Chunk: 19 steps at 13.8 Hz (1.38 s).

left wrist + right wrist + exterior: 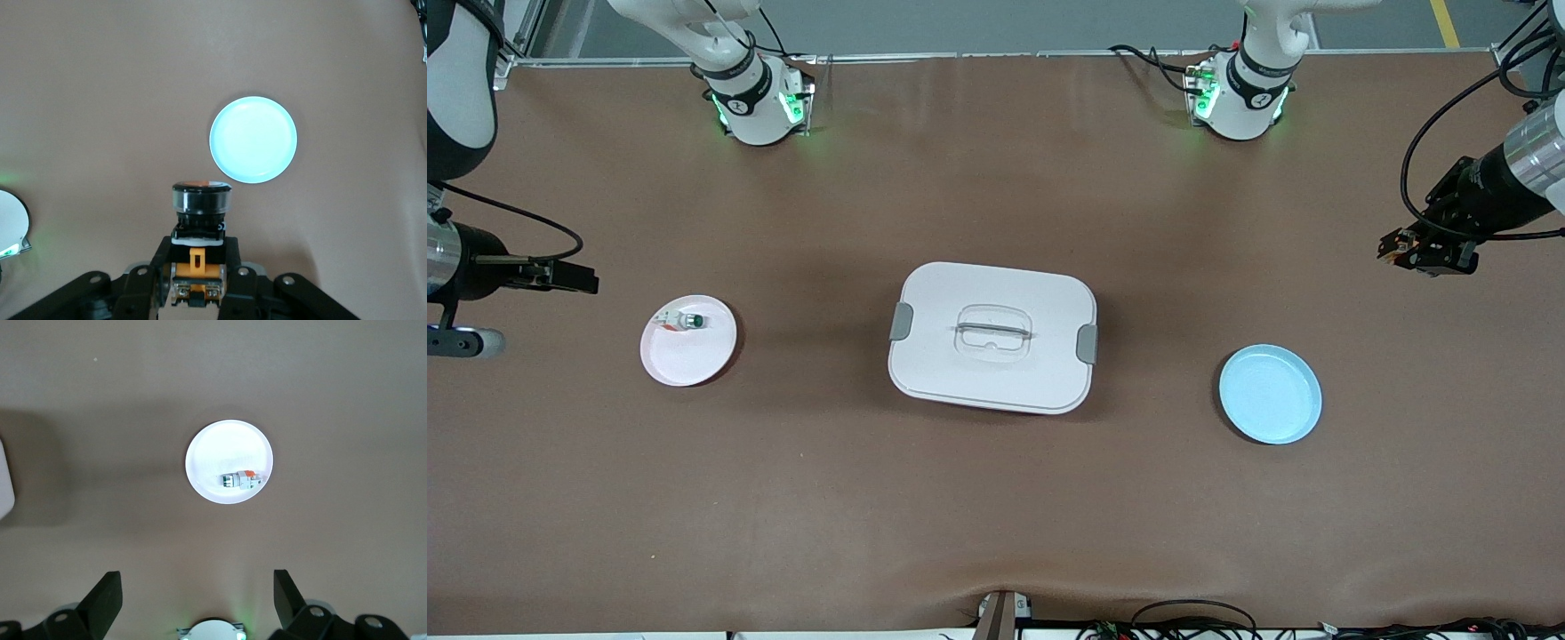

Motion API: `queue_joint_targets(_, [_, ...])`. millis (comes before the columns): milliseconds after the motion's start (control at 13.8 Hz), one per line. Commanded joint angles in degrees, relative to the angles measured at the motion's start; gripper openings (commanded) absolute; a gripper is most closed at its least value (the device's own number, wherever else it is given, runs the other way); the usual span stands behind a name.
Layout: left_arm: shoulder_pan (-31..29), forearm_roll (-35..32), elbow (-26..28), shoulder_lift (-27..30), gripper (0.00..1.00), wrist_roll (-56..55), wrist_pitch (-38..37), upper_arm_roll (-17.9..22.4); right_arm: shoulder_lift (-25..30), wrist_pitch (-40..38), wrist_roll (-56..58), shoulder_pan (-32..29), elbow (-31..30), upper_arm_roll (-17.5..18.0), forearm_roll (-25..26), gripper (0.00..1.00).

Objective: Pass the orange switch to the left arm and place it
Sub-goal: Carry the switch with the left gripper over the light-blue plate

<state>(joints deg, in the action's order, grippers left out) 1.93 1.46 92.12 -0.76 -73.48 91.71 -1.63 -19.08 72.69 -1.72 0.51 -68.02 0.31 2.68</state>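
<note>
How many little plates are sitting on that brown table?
2. A pink plate lies toward the right arm's end, with a small switch on it. A blue plate lies toward the left arm's end, bare. The white box stands between them.

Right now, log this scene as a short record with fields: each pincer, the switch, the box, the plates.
left pincer: shut on the orange switch, in the air over the table's left-arm end
right pincer: open, holding nothing, waits above the pink plate
pink plate: holds a green-capped switch
blue plate: bare
box: mid-table between the plates, lid on
</note>
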Motion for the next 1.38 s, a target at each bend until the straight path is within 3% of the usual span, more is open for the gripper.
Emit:
queue_joint_targets(0, [-0.44, -0.76, 3.05, 0.58, 0.0, -1.93, 3.29, -0.3, 2.64, -1.06, 4.0, -0.77, -2.37, -0.13, -2.57, 1.0])
queue_joint_targets(436, [-0.44, -1.2, 12.36, 0.41, 0.0, -5.45, 14.36, -0.22, 3.69, -0.8, 1.28, -0.86, -2.72, -0.13, -4.08, 1.0])
queue_joint_targets(800, [-0.7, -1.37, 20.36, -0.47, 0.0, -5.53, 22.71, -0.22, 10.28, 5.87, 1.02, -0.78, -11.33, -0.13, -4.7, 1.0])
queue_joint_targets(1309, [-0.96, -1.64, 20.99, -9.34, 0.0, -8.87, 32.11, -0.13, 13.62, 9.29, -3.38, -0.95, -15.28, -0.13, -6.37, 1.0])
